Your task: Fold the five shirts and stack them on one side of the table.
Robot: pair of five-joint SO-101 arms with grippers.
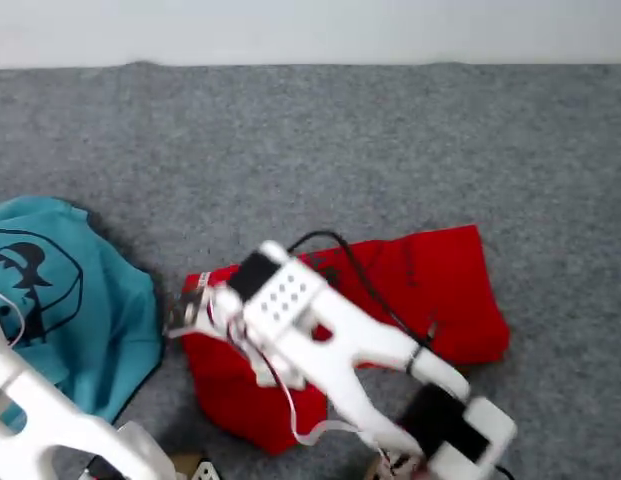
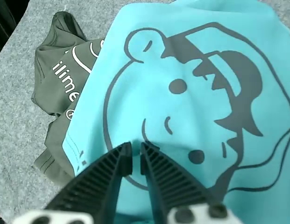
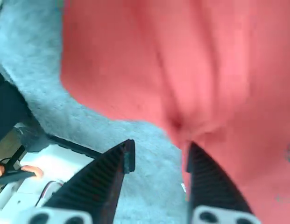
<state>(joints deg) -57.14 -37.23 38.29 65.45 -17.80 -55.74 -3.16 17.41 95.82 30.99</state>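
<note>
Red shirt (image 1: 445, 290): is lying rumpled on the grey worktop (image 1: 340, 140), near the middle of its near side, with the right arm (image 1: 340, 340) stretching low across it.
Right jaws: are standing released and half open at the red shirt's near edge. A fold of red cloth is brushing one finger (image 3: 205, 186), and grey felt is showing in the gap.
Teal shirt: is lying at the left side of the worktop with its bear print facing up. A narrow strip of grey is separating it from the red shirt.
Dark shirt (image 2: 56, 84): is lying crumpled beside the teal shirt, which is overlapping part of it.
Left jaws: are hovering over the lower part of the bear print, clenched down to a thin slit with teal showing through it.
Left arm (image 1: 50, 420): is rising at the near left corner, next to the teal shirt.
Edges: the worktop's far edge is running straight along a white wall (image 1: 310, 30).
Open room: grey felt is stretching from the shirts back to that far edge, and is also showing to the right of the red shirt.
</note>
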